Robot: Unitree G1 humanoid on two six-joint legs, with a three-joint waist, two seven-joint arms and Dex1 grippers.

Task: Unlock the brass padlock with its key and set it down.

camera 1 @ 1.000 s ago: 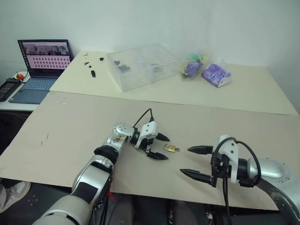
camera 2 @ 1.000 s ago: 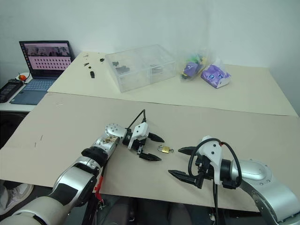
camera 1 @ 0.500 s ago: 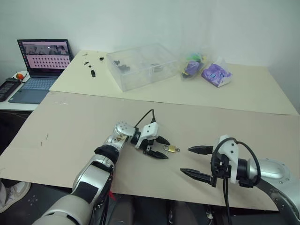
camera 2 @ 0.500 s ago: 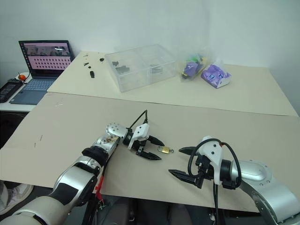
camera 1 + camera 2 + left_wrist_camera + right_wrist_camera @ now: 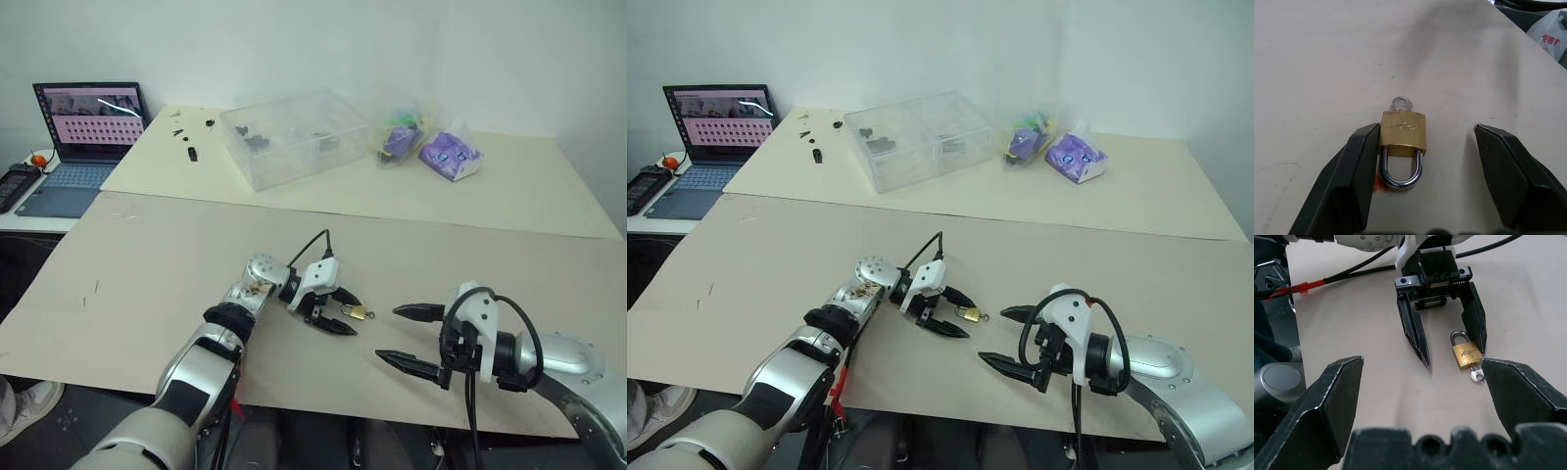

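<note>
The brass padlock lies flat on the cardboard table top, a small gold block with a silvery shackle. Its key sticks out of the end away from the shackle. My left gripper is open and straddles the padlock. One finger rests against the padlock's side, and the other finger stands well off it. My right gripper is open and holds nothing, a short way to the right of the padlock near the table's front edge, pointing at it.
On the far table stand a clear plastic box, purple bags and small black parts. A laptop sits at the far left. The front edge of the cardboard runs just below both grippers.
The left gripper's fingers have drawn closer together around the padlock, and one finger now meets its side. The padlock and the right gripper have not moved.
</note>
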